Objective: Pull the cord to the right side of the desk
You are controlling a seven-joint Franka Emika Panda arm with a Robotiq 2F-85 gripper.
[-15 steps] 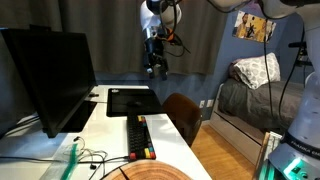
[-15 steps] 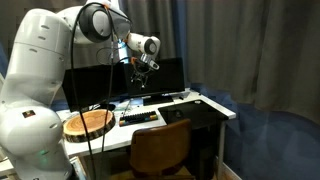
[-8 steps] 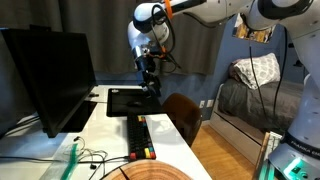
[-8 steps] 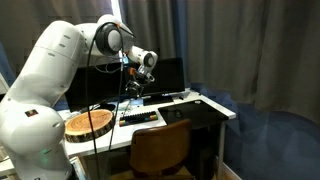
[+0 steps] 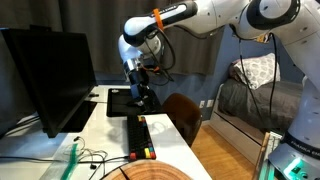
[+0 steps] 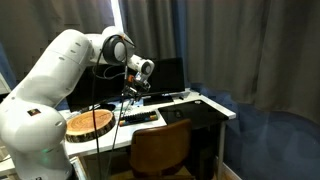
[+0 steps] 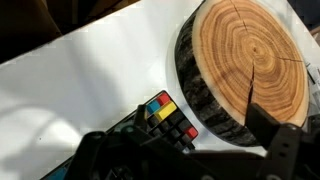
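Looks like the approach stage to me: gripper (image 5: 141,96) hangs over the far worktop (image 5: 105,130), jaws spread wide and empty. Cord (image 5: 100,158) lies near-left by the wood slab (image 7: 250,60). Next move: travel nearer, drop, pinch it.

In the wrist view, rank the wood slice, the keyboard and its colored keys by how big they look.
1. wood slice, clearly largest
2. keyboard, only its end in view
3. colored keys, smallest
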